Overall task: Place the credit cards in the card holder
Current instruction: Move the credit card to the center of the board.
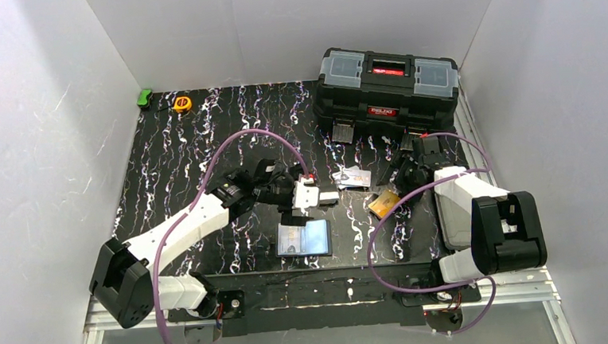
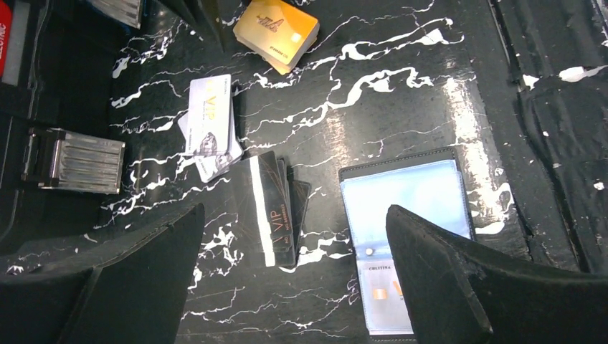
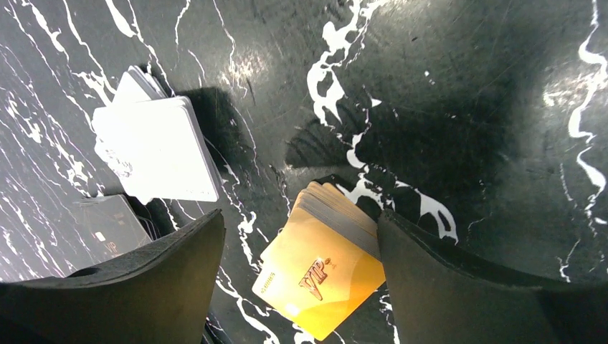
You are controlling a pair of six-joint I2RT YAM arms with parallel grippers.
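The card holder [image 2: 412, 193] lies open on the table, bluish sleeves up, and a pale card [image 2: 380, 290] shows inside its lower sleeve. Loose credit cards lie in three piles: a gold stack [image 3: 326, 276], silver-white cards [image 2: 210, 125] and black VIP cards [image 2: 269, 208]. My left gripper [image 2: 295, 215] hangs open above the black pile, with the holder [image 1: 303, 240] partly under its right finger. My right gripper [image 3: 300, 215] is open and straddles the gold stack [image 1: 384, 203]. Its right finger is against the stack's edge, its left finger apart from it.
A large black toolbox [image 1: 387, 91] stands at the back right, its metal latch [image 2: 72, 161] close to the silver cards. A yellow tape measure [image 1: 183, 104] and a green object [image 1: 145, 96] sit at the back left. White walls surround the table.
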